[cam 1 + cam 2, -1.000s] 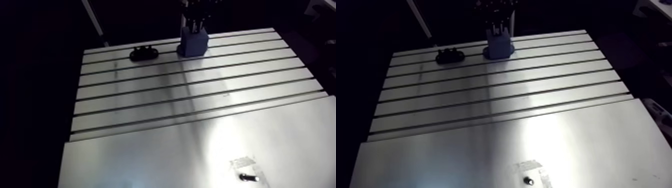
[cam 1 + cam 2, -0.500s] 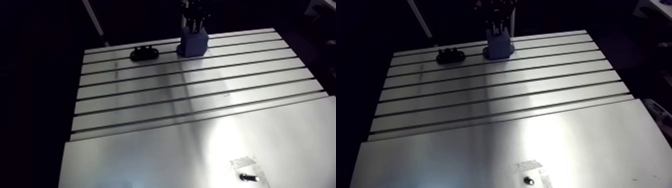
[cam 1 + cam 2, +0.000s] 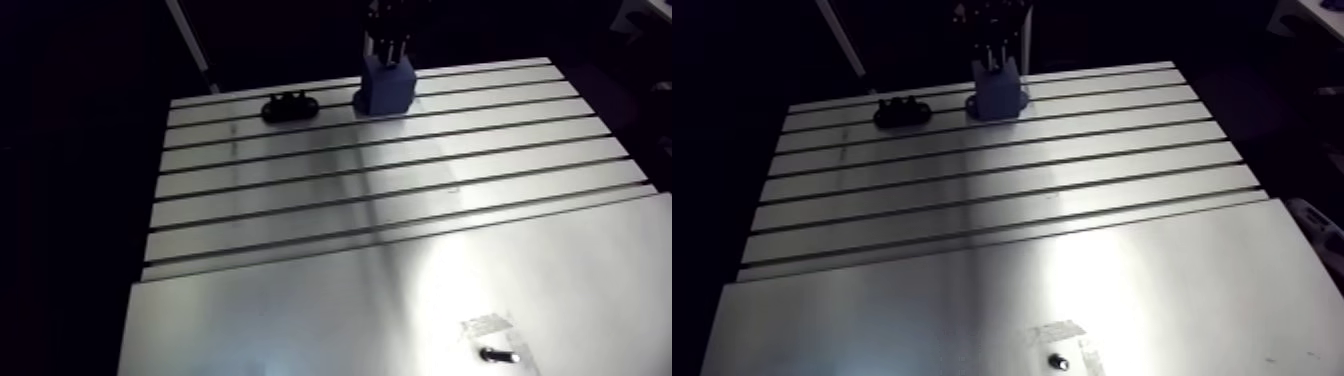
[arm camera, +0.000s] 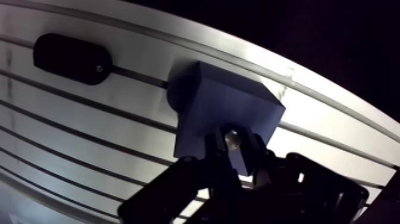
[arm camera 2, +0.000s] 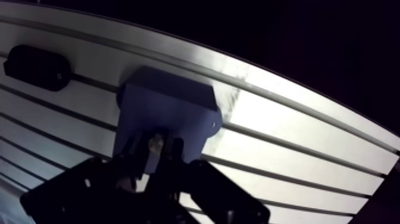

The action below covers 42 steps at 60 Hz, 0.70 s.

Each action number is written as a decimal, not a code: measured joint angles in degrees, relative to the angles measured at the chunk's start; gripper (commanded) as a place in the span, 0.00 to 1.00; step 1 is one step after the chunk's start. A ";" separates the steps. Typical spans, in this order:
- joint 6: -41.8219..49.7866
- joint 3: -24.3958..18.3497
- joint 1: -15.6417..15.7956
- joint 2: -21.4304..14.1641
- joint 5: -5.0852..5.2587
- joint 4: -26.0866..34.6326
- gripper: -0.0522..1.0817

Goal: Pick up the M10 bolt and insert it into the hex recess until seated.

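Downward-pointing tool [image 4: 233,149] over blue block [image 4: 226,110], pinching bolt [image 4: 232,138], at far edge of slotted table [image 3: 400,250]

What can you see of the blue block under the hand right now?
The blue block is a matte, boxy piece, plastic by its look, with a rounded flange at its base. It stands upright on the slotted table near the far edge, beside a black oval part but apart from it. The hand sits over its top, holding a shiny bolt there; the recess is hidden.
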 measured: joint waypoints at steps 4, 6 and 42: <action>-1.54 0.04 0.01 -0.02 -0.03 0.20 0.72; -2.15 0.06 0.02 -0.03 -0.04 0.27 0.73; -7.42 0.29 0.01 -0.09 -0.13 0.44 0.72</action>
